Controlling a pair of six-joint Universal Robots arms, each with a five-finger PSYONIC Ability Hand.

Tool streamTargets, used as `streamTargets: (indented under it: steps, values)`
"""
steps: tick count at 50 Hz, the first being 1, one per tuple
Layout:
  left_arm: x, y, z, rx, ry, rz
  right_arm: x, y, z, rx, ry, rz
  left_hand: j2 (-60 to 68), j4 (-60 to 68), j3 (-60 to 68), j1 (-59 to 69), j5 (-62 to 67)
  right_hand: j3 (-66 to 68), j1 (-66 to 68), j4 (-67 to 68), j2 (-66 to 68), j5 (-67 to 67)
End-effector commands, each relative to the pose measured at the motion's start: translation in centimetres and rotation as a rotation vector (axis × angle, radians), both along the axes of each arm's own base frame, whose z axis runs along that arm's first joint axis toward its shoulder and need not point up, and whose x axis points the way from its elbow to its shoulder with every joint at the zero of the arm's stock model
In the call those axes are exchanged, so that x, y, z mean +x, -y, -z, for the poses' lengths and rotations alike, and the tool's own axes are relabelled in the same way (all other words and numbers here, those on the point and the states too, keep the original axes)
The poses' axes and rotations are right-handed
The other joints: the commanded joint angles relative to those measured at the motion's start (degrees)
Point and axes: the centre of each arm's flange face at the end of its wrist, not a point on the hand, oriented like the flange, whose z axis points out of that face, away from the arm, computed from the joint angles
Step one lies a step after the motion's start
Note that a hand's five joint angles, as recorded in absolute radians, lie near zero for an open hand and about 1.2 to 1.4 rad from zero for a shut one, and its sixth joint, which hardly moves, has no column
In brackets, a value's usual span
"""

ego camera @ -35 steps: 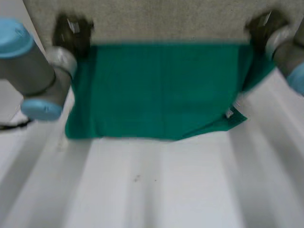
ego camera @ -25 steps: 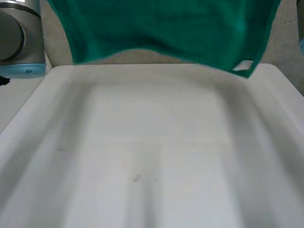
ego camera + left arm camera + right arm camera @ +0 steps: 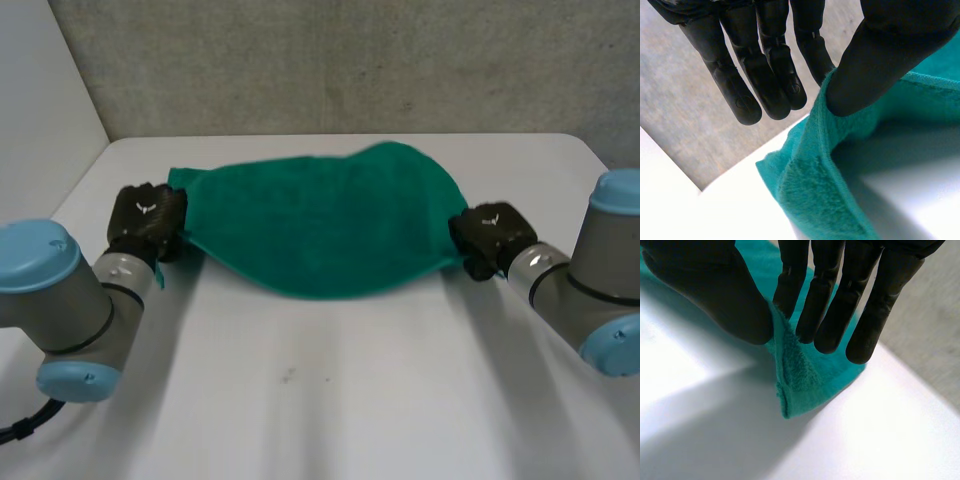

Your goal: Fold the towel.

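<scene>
green towel (image 3: 320, 225) is held spread over white tabletop (image 3: 330, 400) | one end is pinched by left hand (image 3: 147, 220) | other end by right hand (image 3: 487, 238)

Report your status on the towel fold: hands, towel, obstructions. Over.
Left hand pinching the towel at its left end, right hand pinching its right end. Towel stretched between them across the white table. No obstruction seen.

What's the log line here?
towel: green, stretched between hands | left hand: shut on left end | right hand: shut on right end
</scene>
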Motion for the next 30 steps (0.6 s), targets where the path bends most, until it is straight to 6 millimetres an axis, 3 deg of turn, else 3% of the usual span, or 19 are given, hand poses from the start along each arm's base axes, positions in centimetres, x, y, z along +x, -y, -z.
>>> streamTargets:
  steps: [1, 4, 8, 12, 20, 30]
  values:
    - [0.2, -0.2, 0.5, 0.02, 0.008, -0.003, -1.8, 0.5, 2.1, 0.195, 0.237, 0.137, 11.31, 11.55, 11.52, 14.82, 14.55, 12.09, 23.73, 11.7, 12.48, 13.03]
    - [0.2, -0.2, 0.3, 0.015, 0.004, -0.005, -2.4, 0.9, 2.1, 0.215, 0.279, 0.169, 11.31, 11.55, 11.52, 14.82, 14.55, 9.48, 21.13, 9.09, 9.88, 10.43]
    - [0.3, -0.2, 0.2, 0.015, -0.001, -0.007, -3.5, 1.6, 2.2, 0.23, 0.307, 0.211, 11.31, 11.55, 11.52, 14.82, 14.55, -12.2, -0.55, -12.59, -11.81, -11.25]
    - [0.4, -0.1, 0.2, 0.015, -0.003, -0.01, -4.3, 2.1, 2.3, 0.232, 0.305, 0.237, 11.31, 11.55, 11.52, 14.82, 14.55, -21.46, -9.82, -21.85, -21.07, -20.52]
    - [0.6, 0.1, 0.2, 0.017, -0.002, -0.019, -4.7, 2.8, 2.7, 0.262, 0.32, 0.232, 11.31, 11.55, 11.52, 14.82, 14.55, -29.89, -18.25, -30.28, -29.5, -28.95]
    - [0.8, 0.2, 0.3, 0.018, -0.002, -0.025, -4.2, 1.8, 3.4, 0.353, 0.314, 0.188, 11.31, 11.55, 11.52, 14.82, 14.55, -33.94, -22.3, -34.33, -33.55, -33.0]
